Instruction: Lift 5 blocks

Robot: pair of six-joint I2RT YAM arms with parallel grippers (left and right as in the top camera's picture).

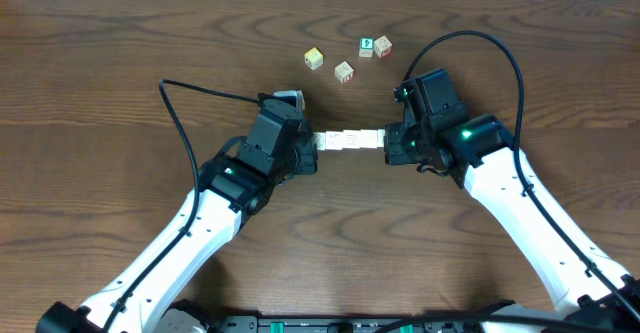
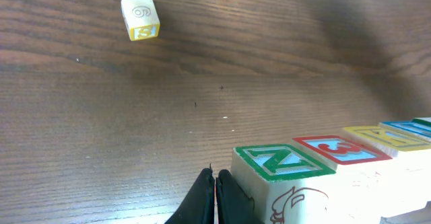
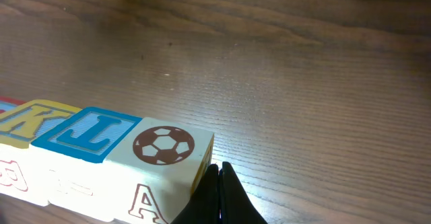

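The row of blocks (image 1: 350, 139) lies end to end between the two tools, near the middle of the desk (image 1: 90, 53). The overhead view shows the row only as a short pale strip. Its printed faces cannot be read there, and both ends are covered by the tool housings. The row hangs clear of the desk. In the left wrist view the left tool (image 2: 214, 183) has its fingers pressed together with nothing between them, the tips set against the end face of the green N block (image 2: 283, 165). The further blocks run off the right edge of that view. In the right wrist view the right tool (image 3: 220, 178) is likewise closed and empty, with its tips at the end of the football block (image 3: 163, 146); the row is cut off at the left edge. Four loose cubes (image 1: 344, 71) sit well apart from the row, toward the far edge. Bare wood lies open on both outer sides of the arms.
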